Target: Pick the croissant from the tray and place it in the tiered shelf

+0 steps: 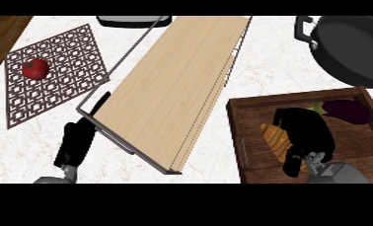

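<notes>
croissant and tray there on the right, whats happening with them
The robot's right hand is down inside the wooden tray, lying over the croissant, which still sits in the tray beside a dark purple vegetable. Whether the fingers have closed on it cannot be seen. The left hand rests open by the near corner of the wooden tiered shelf, whose top board holds nothing. A tomato lies on the patterned mat.
</notes>
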